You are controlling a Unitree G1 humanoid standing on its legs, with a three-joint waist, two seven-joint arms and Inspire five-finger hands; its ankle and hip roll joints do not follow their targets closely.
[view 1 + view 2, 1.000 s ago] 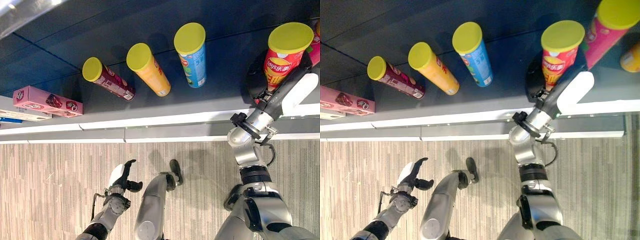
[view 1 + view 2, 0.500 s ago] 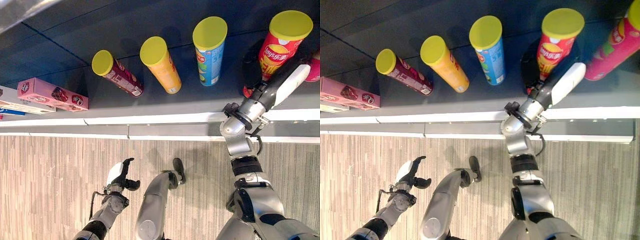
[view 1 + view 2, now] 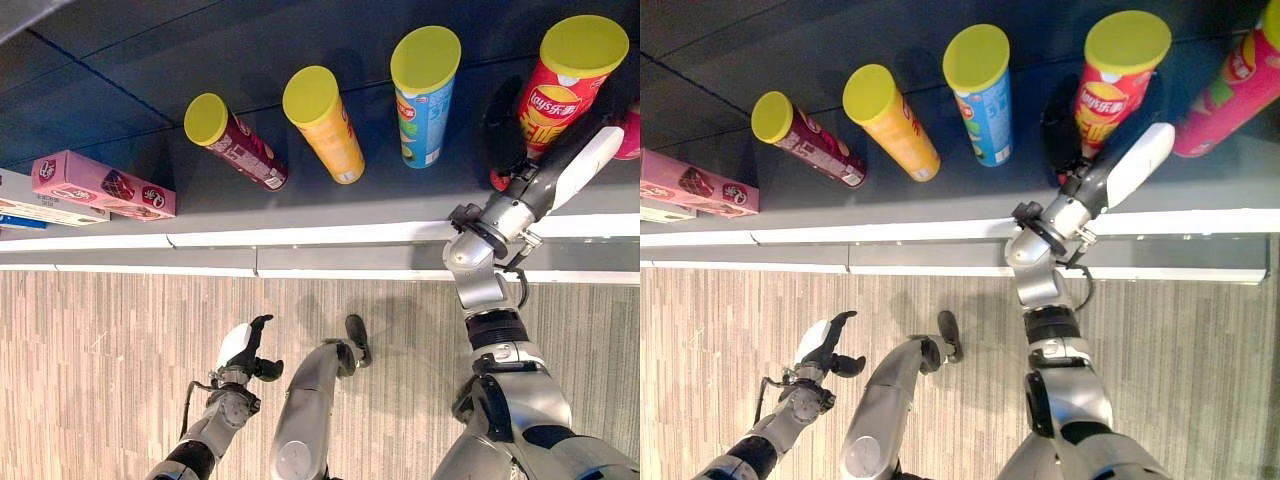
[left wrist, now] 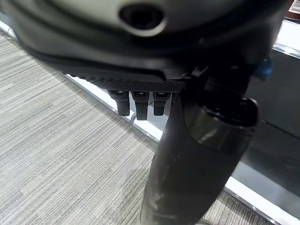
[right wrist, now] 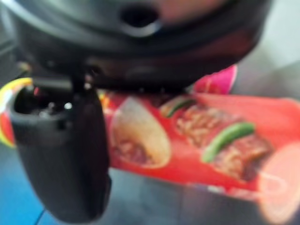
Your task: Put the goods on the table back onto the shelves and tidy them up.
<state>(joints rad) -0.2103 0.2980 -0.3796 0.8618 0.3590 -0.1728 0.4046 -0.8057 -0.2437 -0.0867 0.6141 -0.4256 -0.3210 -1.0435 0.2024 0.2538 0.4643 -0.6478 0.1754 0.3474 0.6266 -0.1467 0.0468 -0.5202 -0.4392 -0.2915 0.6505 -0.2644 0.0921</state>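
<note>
Your right hand (image 3: pixel 520 165) reaches onto the shelf (image 3: pixel 400 205) with its fingers curled round the lower part of the red can (image 3: pixel 560 75), thumb in front of the label in the right wrist view. Over the last second the can has stood upright on the shelf and the hand has begun to open, so I judge the placement nearly done and the release under way. Just beside the hand, on its inner side, stands the blue can (image 3: pixel 422 85); farther along are the yellow can (image 3: pixel 322 125), the maroon can (image 3: pixel 232 145) and the pink box (image 3: pixel 95 185). A pink can (image 3: pixel 1235 80) stands near on the outer side. Your left hand (image 3: pixel 245 350) hangs low over the floor (image 3: pixel 90 380), fingers loosely curled, holding nothing.
</note>
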